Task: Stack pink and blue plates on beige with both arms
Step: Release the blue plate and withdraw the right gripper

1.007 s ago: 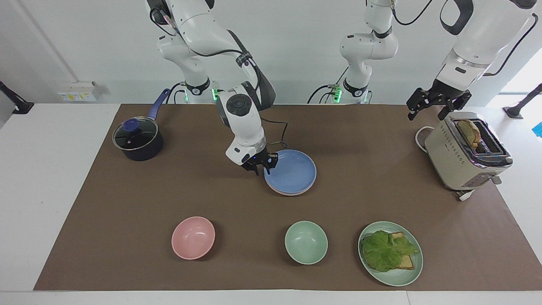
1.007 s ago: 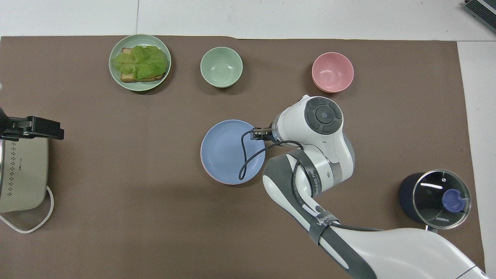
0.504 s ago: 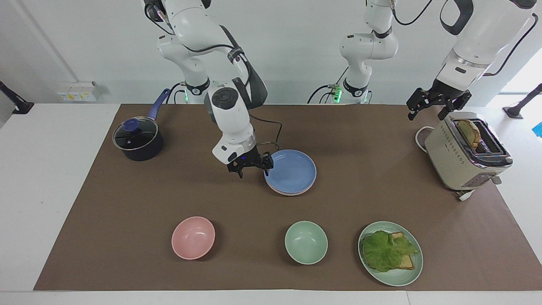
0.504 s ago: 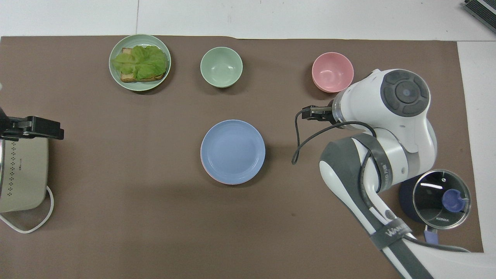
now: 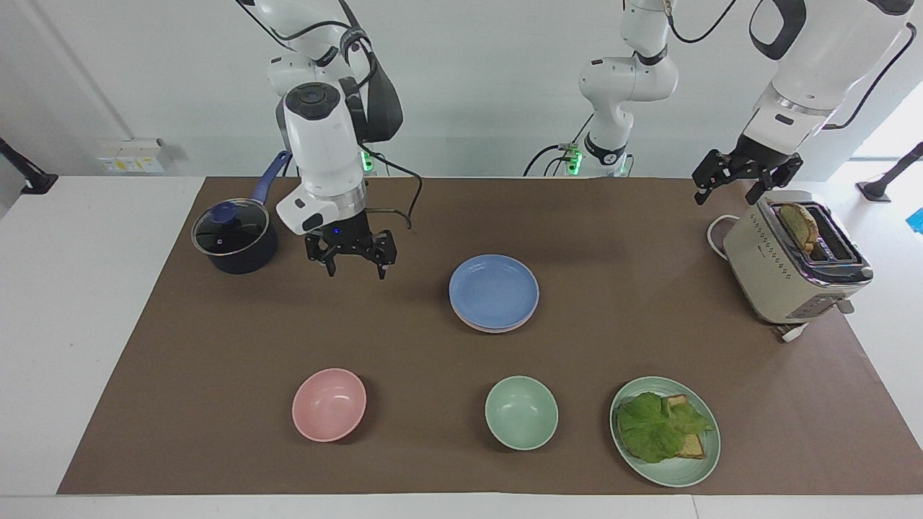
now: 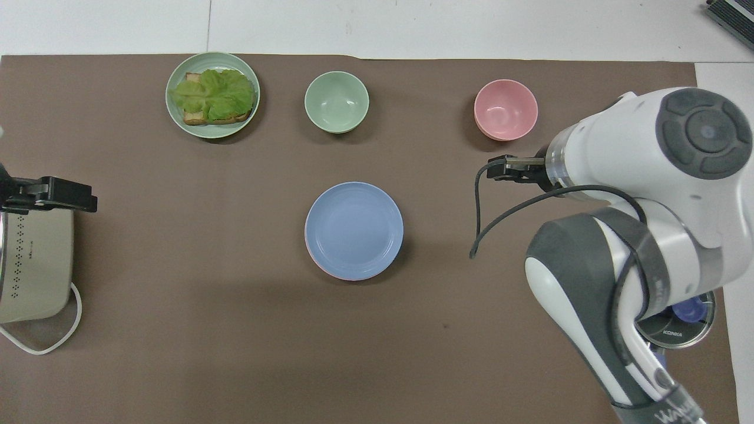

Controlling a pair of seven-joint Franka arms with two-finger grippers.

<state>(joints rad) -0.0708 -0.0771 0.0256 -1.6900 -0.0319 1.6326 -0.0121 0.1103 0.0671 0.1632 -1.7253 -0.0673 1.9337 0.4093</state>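
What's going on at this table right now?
The blue plate sits on top of a stack mid-table, with the pink plate showing as a rim beneath it. The right gripper hangs open and empty over the mat near the saucepan. The left gripper waits open above the toaster.

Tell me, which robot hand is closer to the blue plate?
The right one. The right gripper hangs open over the bare mat beside the blue plate, toward the pot. The left gripper waits open up by the toaster, much farther off.
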